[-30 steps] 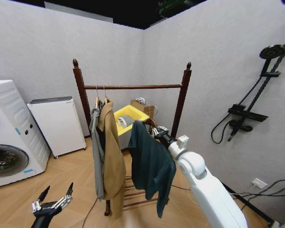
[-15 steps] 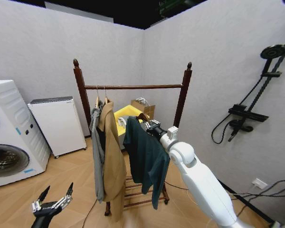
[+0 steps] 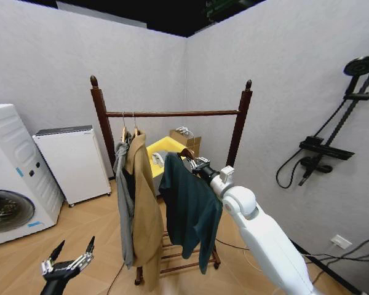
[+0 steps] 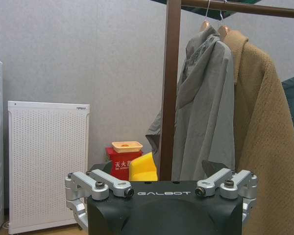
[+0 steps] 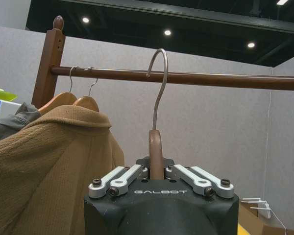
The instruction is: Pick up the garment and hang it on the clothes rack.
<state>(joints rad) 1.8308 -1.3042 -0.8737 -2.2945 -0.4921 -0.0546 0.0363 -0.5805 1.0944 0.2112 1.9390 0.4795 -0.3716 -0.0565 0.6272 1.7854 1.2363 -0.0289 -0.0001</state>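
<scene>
Grey-walled corner behind clothes rack [image 3: 172, 113]. Right pincer [image 5: 156, 172] pinching hanger [image 5: 157, 117] of garment [image 3: 187, 212], held before the rack's bar. Left pincer [image 3: 67, 261] spread, low left of rack.

A wooden floor [image 3: 92, 227] lies before me. On it stand the rack [image 3: 172, 113], its slatted low shelf [image 3: 178, 255] just above the boards, a washer [image 3: 12, 178] at my left and a white cabinet [image 3: 74, 161] beside it, against the wall. A cable [image 3: 120, 273] trails across the boards.
</scene>
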